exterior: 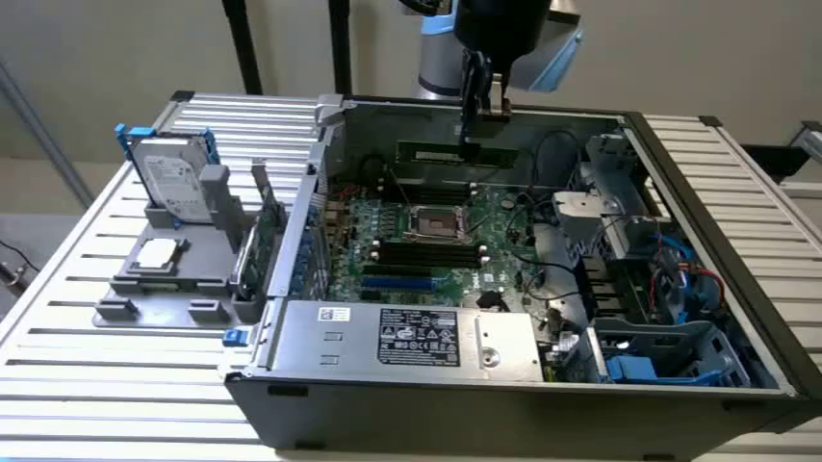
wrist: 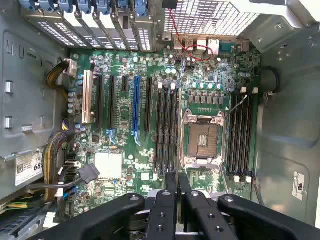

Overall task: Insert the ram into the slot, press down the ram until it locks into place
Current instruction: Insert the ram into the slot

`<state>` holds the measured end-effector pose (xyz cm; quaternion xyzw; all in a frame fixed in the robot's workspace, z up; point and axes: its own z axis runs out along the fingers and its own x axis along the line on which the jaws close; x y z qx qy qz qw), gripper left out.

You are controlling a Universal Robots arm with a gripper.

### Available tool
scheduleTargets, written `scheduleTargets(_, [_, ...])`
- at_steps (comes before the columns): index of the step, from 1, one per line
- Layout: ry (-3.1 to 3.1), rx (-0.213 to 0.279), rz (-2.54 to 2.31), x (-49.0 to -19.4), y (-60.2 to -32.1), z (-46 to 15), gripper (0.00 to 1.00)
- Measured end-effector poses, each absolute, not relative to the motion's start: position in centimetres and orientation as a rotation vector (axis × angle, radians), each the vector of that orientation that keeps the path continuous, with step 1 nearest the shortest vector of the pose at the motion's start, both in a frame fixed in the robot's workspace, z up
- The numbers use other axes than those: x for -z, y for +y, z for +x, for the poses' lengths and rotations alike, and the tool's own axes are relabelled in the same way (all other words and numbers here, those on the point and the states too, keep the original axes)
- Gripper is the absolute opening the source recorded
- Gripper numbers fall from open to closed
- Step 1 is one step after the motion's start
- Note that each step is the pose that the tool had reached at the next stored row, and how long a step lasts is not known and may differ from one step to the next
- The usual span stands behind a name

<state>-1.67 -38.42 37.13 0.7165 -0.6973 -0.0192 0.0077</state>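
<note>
1 ram (exterior: pixel 437 152) held by 1 gripper (exterior: pixel 473 137) over 1 open computer case (exterior: pixel 385 409).
The ram is clamped level between the gripper's narrowly closed fingers, above the far part of the motherboard (exterior: pixel 501 217) and well apart from the slots (wrist: pixel 166 130). 2 banks of these black slots are seen in the wrist view, flanking 1 processor socket (wrist: pixel 202 140), with 1 blue slot (wrist: pixel 136 105) beside them. 1 hard drive (exterior: pixel 171 183) is stood in 1 grey holder (exterior: pixel 161 279) on the tabletop (exterior: pixel 64 322), at the exterior view's left.
</note>
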Motion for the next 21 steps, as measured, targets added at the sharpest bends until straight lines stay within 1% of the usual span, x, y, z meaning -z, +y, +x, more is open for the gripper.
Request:
scheduleTargets(13, [-2.180, 0.060, 2.240, -37.1, -38.4, -1.7, 0.13])
scheduleTargets(21, [-2.169, 0.060, 2.251, -35.7, -38.4, -3.8, 0.13])
